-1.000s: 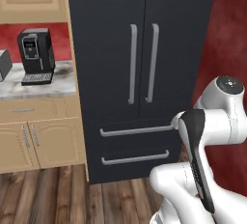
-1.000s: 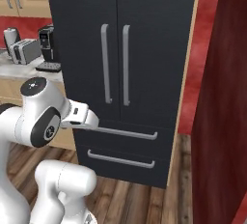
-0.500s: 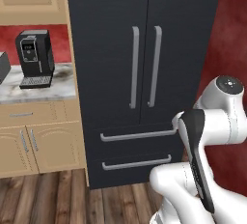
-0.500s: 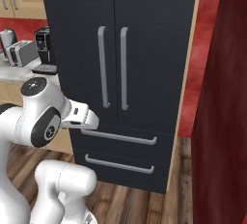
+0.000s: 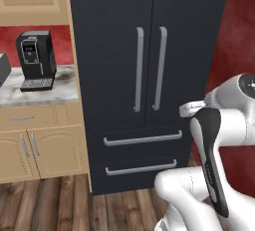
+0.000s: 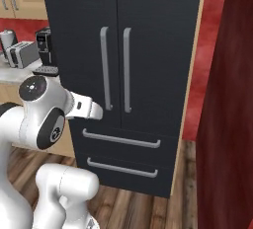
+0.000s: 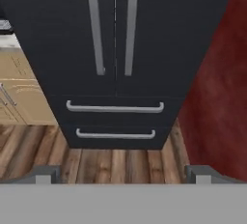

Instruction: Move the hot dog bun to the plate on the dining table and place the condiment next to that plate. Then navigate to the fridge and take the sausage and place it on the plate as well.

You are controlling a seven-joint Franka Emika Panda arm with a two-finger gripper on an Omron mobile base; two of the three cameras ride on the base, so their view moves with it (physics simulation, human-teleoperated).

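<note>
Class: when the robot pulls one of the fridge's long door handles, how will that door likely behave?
The fridge door looks tall and rigid, so probably heavy, swinging rather than flexing. Its smooth silvery handles may be slippery for the open gripper.

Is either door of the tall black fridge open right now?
No, both doors of the tall black fridge sit shut, their long silvery handles side by side at the centre seam.

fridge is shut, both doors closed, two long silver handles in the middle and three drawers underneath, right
Not quite: the fridge has two drawers below its doors, not three. The left base view shows just two horizontal drawer handles, one above the other. The rest holds: both doors are closed, with two long silvery handles side by side in the middle.
</note>
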